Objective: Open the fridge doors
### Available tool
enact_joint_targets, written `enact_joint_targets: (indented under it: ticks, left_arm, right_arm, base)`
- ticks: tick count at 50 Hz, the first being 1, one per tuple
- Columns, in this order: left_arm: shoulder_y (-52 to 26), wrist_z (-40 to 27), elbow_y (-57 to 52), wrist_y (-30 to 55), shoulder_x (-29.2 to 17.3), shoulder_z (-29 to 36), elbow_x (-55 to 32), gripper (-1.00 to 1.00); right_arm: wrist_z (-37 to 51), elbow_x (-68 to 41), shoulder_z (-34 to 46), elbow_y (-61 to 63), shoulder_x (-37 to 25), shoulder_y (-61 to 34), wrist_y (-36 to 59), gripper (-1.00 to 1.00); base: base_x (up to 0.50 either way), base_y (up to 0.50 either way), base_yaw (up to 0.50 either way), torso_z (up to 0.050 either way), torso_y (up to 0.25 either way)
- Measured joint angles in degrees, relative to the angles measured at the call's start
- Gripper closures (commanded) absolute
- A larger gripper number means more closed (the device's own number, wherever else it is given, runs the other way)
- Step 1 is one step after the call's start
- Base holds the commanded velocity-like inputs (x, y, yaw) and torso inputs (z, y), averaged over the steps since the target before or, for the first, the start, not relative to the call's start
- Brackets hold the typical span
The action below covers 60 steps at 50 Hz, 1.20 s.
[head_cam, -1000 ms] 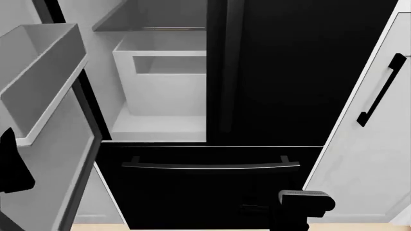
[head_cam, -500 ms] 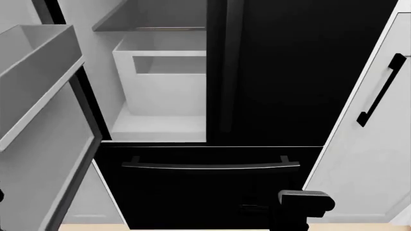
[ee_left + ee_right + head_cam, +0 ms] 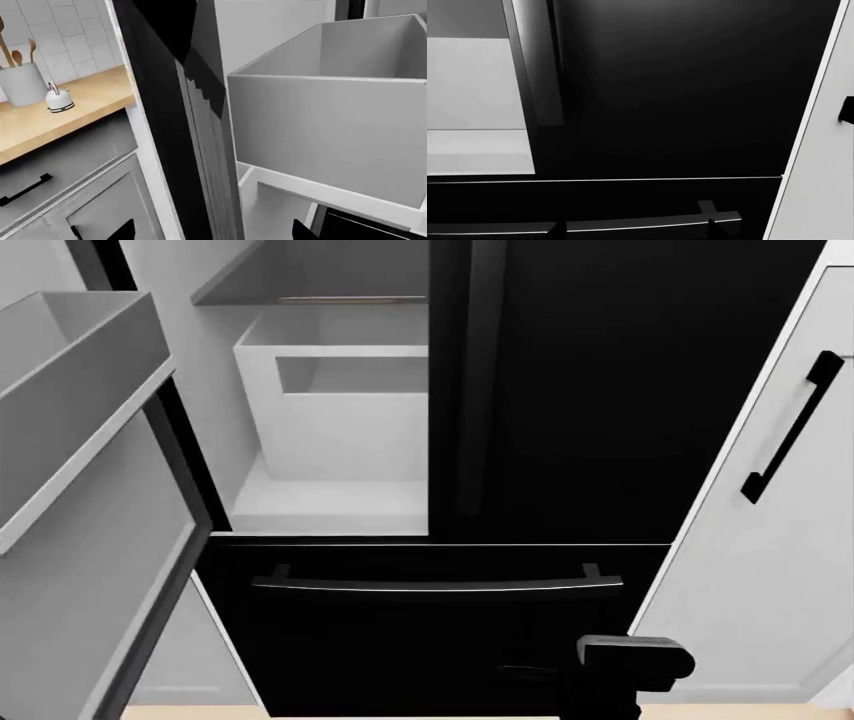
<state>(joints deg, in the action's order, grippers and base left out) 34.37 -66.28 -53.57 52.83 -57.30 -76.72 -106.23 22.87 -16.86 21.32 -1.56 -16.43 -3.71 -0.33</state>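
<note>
Head view: left fridge door [image 3: 94, 540] is swung wide open toward the camera, pale grey inner side showing w/ a box-shaped bin [image 3: 74, 370] at its top. Fridge interior is exposed: a shelf [image 3: 320, 295] up high, a white crisper box [image 3: 334, 400] below it. Right fridge door [image 3: 641, 390] is shut, glossy black, its vertical handle [image 3: 478, 380] next to the gap. Below both sits the wide black drawer [image 3: 427, 630] w/ a horizontal bar handle [image 3: 434, 585]. White cabinet door [image 3: 774, 540] w/ a slim black handle [image 3: 794, 425] stands to the right. Part of the right arm [image 3: 634, 665] shows low in frame; right gripper itself isn't visible, so can't tell its state.

Left wrist view: door's black edge [image 3: 177, 115] runs top to bottom, grey bin [image 3: 333, 120] just beside it. Two dark finger tips [image 3: 120, 231] of the left gripper poke in, set well apart, holding nothing. Beyond: wood counter [image 3: 67, 107], a small white kettle [image 3: 59, 97], a utensil crock [image 3: 21, 80], tiled wall.

Right wrist view: shut right door [image 3: 694, 85] fills the frame, handle [image 3: 547, 65] near its edge, drawer bar [image 3: 647, 222] below. Two dark fingertips seen at the bottom edge, set well apart.
</note>
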Motion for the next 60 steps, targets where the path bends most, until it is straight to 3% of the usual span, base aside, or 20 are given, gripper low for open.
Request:
enact_joint_targets:
  ticks: [18, 29, 34, 46, 60]
  left_arm:
    - [-2.1, -8.27, -4.39, -3.05, -8.51, -4.0, -13.75, -1.0]
    - [-14.72, -13.83, -5.69, 1.24, -7.62, -0.34, -25.43, -1.0]
    - [-23.8, -17.45, -5.97, 2.63, -7.72, 5.58, -30.58, -1.0]
    - [-40.06, -21.8, -6.28, 10.18, -0.18, 19.03, -34.88, -1.0]
    - [-47.49, -23.19, -6.38, 20.38, 12.21, 26.49, -34.88, -1.0]
  right_arm:
    - [0.24, -0.19, 0.24, 0.19, -0.24, -0.05, -0.07, -1.0]
    - [0.49, -0.18, 0.38, 0.4, -0.42, -0.06, -0.12, -1.0]
    - [0.62, -0.1, 0.49, 0.4, -0.47, -0.11, -0.12, -1.0]
    - [1.01, 0.16, 0.74, 0.49, -0.57, -0.12, -0.23, -1.0]
    - [1.31, 0.24, 0.97, 0.56, -0.73, -0.13, -0.3, -1.0]
  base:
    - [0.0, 0.0, 0.0, 0.0, 0.0]
    - [0.0, 0.0, 0.0, 0.0, 0.0]
    - [0.0, 0.0, 0.0, 0.0, 0.0]
    - [0.0, 0.0, 0.0, 0.0, 0.0]
    - [0.0, 0.0, 0.0, 0.0, 0.0]
